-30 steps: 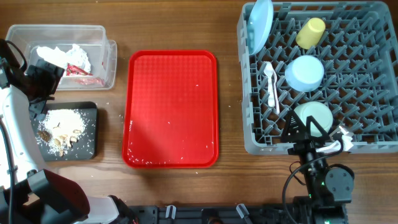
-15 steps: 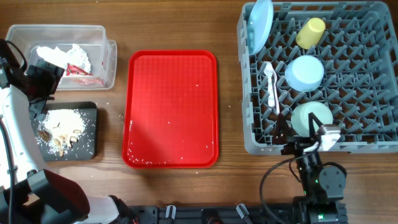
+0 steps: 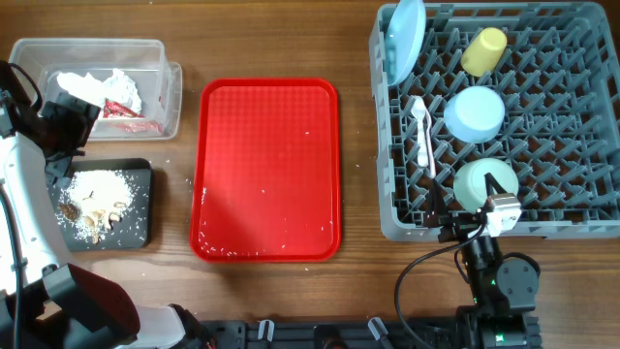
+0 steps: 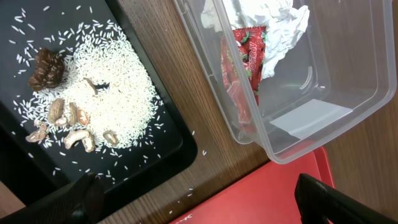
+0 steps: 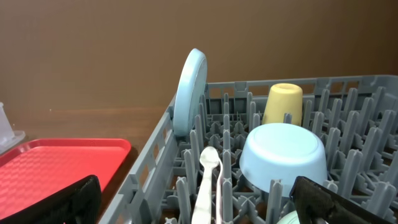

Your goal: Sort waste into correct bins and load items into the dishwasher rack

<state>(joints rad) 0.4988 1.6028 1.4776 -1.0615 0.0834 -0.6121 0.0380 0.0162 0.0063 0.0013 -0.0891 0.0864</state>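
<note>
The grey dishwasher rack at the right holds the light blue plate on edge, the yellow cup, the upturned light blue bowl, the pale green bowl and white cutlery. My right gripper is open and empty at the rack's front edge, facing the spoon. The clear tub holds napkins and a red wrapper. The black tray holds rice and food scraps. My left gripper is open and empty above them.
The large red tray lies in the middle of the table with a few crumbs at its front. Loose rice grains lie on the wood between the black tray and the red tray.
My right gripper has turned at the rack's front edge. The left arm has not moved.
</note>
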